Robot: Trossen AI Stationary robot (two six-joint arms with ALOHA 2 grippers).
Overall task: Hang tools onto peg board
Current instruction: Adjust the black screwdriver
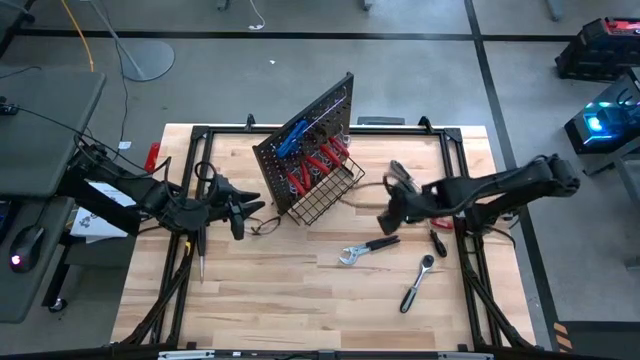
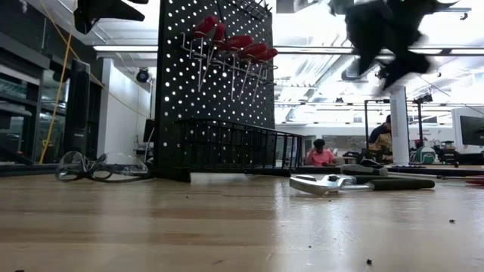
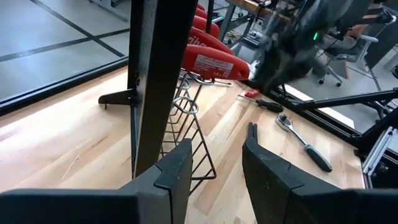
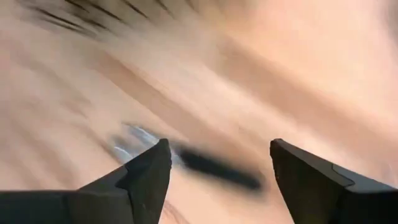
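Overhead, right gripper (image 1: 392, 212) above pliers (image 1: 367, 249), jaws apart, empty

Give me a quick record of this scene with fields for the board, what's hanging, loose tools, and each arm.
board: peg board standing upright on the table, wire basket at its foot
hanging: red-handled screwdrivers, blue-handled tool
loose tools: adjustable pliers, ratchet, small black-handled screwdriver
also on table: safety glasses
left gripper: beside the board, jaws open, empty
right gripper: above the pliers, jaws open, empty
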